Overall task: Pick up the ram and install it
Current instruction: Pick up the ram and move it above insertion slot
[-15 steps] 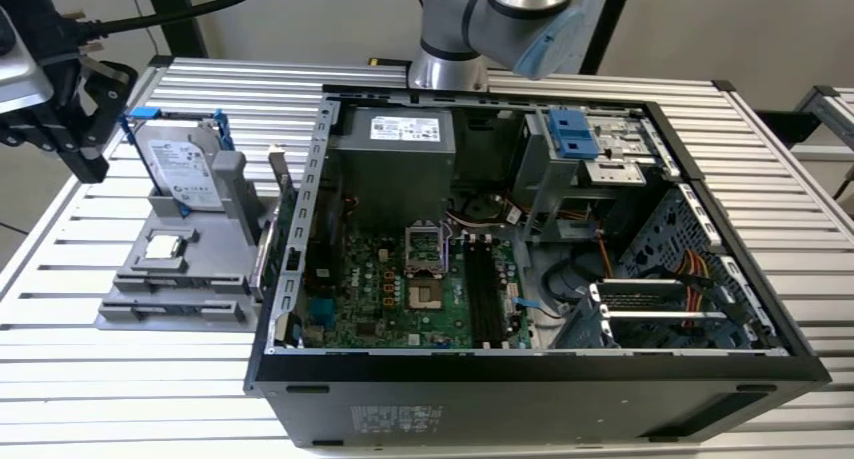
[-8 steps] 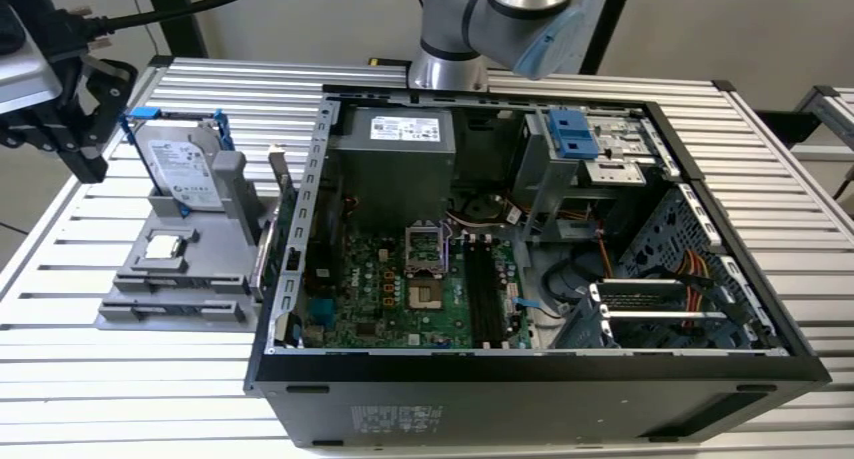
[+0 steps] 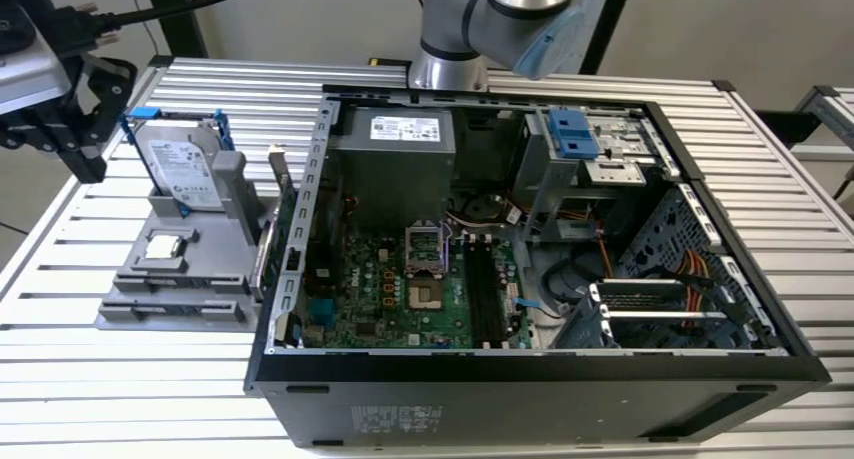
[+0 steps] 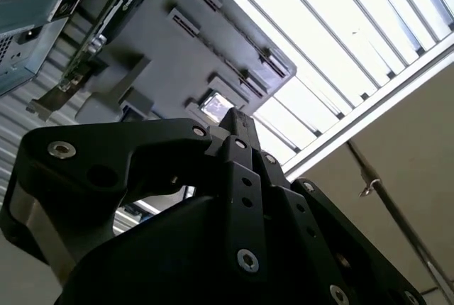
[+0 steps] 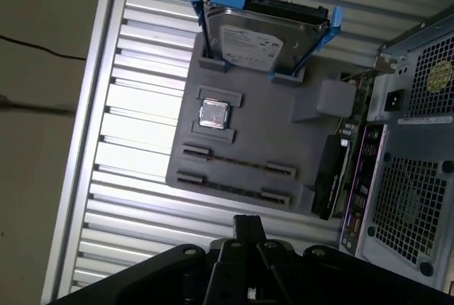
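Observation:
A grey parts holder (image 5: 255, 128) lies on the slatted table beside the open computer case. A thin dark strip (image 5: 237, 162) runs edge-on between two clips in the holder; it looks like the ram. The motherboard's long black slots (image 3: 483, 291) sit near the middle of the case floor. My gripper (image 5: 248, 224) hovers above the table, off the holder's clip side, with its fingers together and nothing between them. In the exterior view the gripper (image 3: 88, 167) hangs at the far left, beyond the holder (image 3: 160, 297). In the second wrist view the gripper (image 4: 238, 122) points toward the holder (image 4: 156, 50).
The holder also carries a silver hard drive in a blue frame (image 5: 264, 39), a small square silver chip (image 5: 214, 114) and an upright expansion card (image 5: 332, 174). The case (image 3: 534, 364) has tall metal walls, a power supply (image 3: 395, 159) and cables. The table edge (image 5: 92, 128) is close.

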Robot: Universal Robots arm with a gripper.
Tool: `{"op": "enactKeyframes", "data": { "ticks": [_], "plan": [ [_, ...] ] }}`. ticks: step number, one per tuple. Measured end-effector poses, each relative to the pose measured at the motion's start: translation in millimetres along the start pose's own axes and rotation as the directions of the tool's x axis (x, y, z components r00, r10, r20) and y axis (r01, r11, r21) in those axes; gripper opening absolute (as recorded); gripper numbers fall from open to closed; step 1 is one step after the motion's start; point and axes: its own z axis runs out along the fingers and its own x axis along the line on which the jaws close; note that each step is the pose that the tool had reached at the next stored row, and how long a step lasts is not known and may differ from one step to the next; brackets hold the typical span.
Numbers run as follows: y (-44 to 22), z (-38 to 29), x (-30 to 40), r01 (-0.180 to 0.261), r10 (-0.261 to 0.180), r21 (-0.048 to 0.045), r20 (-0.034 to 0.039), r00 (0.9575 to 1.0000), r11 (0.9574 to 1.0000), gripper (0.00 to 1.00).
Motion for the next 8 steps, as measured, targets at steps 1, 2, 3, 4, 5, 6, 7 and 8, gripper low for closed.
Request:
{"op": "enactKeyframes", "data": {
  "ticks": [1,2,3,4,5,6,7,8],
  "plan": [
    [0.0,0.0,0.0,0.005,-0.005,0.0000,-0.0003,1.0000,1.0000,0.00],
    [0.0,0.0,0.0,0.012,-0.012,0.0000,-0.0006,0.9999,0.9999,0.00],
    [0.0,0.0,0.0,0.018,-0.018,-0.0001,-0.0009,0.9998,0.9998,0.00],
    [0.0,0.0,0.0,0.025,-0.025,-0.0001,-0.0013,0.9997,0.9997,0.00],
    [0.0,0.0,0.1,0.031,-0.031,-0.0002,-0.0016,0.9995,0.9995,0.00],
    [0.0,0.0,0.1,0.038,-0.038,-0.0002,-0.0019,0.9993,0.9993,0.00],
    [0.0,0.0,0.1,0.045,-0.045,-0.0003,-0.0022,0.9990,0.9990,0.00],
    [0.0,0.0,0.1,0.052,-0.052,-0.0003,-0.0025,0.9987,0.9987,0.00]
  ]
}}
